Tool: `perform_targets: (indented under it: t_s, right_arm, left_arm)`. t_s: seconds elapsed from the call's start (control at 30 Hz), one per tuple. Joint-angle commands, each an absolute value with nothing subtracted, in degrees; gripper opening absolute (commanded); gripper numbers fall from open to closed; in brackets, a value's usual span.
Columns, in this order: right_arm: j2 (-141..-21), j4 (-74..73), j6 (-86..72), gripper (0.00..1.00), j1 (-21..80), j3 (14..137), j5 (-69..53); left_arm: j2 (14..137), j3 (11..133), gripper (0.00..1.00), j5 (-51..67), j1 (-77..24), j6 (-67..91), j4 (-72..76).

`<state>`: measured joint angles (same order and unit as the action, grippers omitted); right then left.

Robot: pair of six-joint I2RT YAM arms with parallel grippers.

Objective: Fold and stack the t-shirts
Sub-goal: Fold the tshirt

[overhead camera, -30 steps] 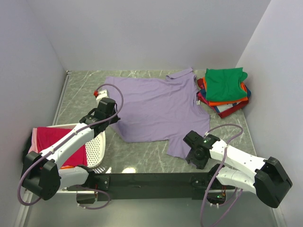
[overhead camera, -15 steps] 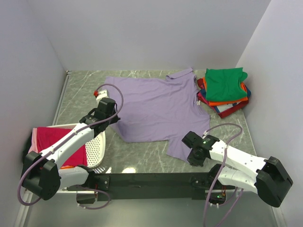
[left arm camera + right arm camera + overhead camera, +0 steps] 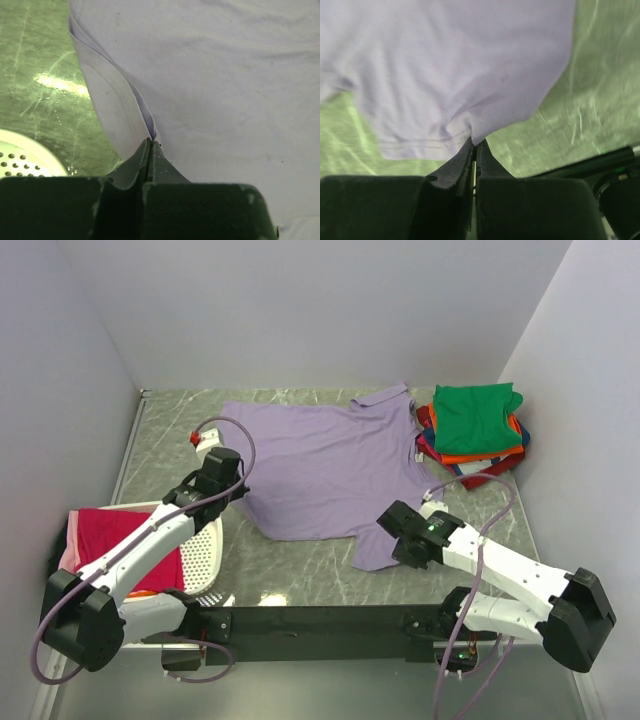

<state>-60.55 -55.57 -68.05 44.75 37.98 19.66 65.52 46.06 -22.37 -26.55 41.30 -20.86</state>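
Light, limp lavender shirt (image 3: 330, 465) spread on surface (image 3: 300, 565), near edges pinched tight by left hand (image 3: 150, 144) and right hand (image 3: 474, 146); likely sags when lifted.

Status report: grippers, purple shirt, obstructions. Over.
Left gripper shut on lavender shirt edge. Right gripper shut on its near corner. Folded stack far right; nothing blocking.

Your right end effector (image 3: 474, 146) has its fingers pinched together on the stitched hem of the lavender t-shirt (image 3: 445, 65) (the cloth puckers there), with the green marbled counter (image 3: 585, 100) showing beyond.
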Motion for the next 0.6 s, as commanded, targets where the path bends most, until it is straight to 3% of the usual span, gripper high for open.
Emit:
perform_targets:
  t_s: [0.0, 0.3, 0.57]
  right_arm:
    - [-61.3, -54.1, -63.1, 0.00, 44.9, 42.1, 27.6]
    - [-68.5, -40.5, -52.4, 0.00, 41.6, 46.4, 31.6]
    - [-71.0, -24.7, -44.1, 0.00, 30.8, 47.0, 30.2]
  left_arm:
    - [66.1, 45.7, 0.00, -26.0, -25.6, 42.3, -20.3]
    - [69.0, 45.7, 0.00, -26.3, -20.7, 42.3, -17.3]
    - [72.1, 48.1, 0.00, -28.2, -19.2, 41.2, -14.8]
